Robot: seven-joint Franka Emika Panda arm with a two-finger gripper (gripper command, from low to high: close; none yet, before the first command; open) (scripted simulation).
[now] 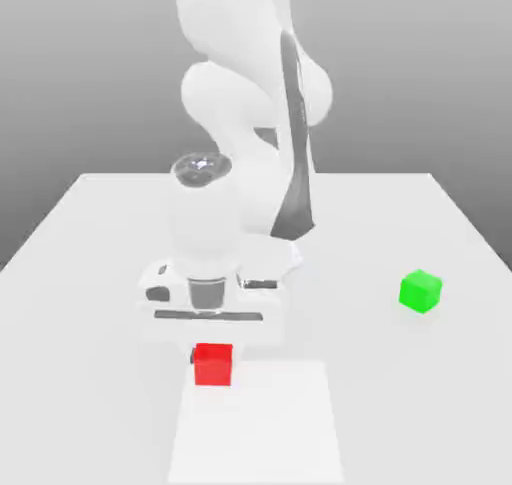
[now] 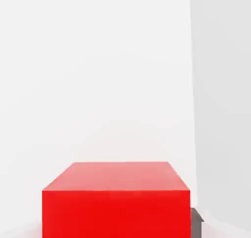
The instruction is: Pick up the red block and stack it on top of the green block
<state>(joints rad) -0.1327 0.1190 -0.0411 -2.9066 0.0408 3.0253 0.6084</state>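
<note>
The red block (image 1: 212, 364) is a small plain cube on the white table, near the front, at the far edge of a paler patch. My gripper (image 1: 212, 353) hangs straight down over it from the white hand, shut on the block with a finger against each side. In the hand view the red block (image 2: 115, 202) lies close below the camera, and a dark fingertip (image 2: 197, 221) touches its side. The green block (image 1: 420, 291), a cube of about the same size, sits alone toward the exterior view's right, well apart from the gripper.
The white table (image 1: 90, 273) stretches wide around both blocks. A paler rectangular patch (image 1: 255, 423) lies at the front. The arm's bulky white links (image 1: 250, 103) rise behind the hand at the table's middle back.
</note>
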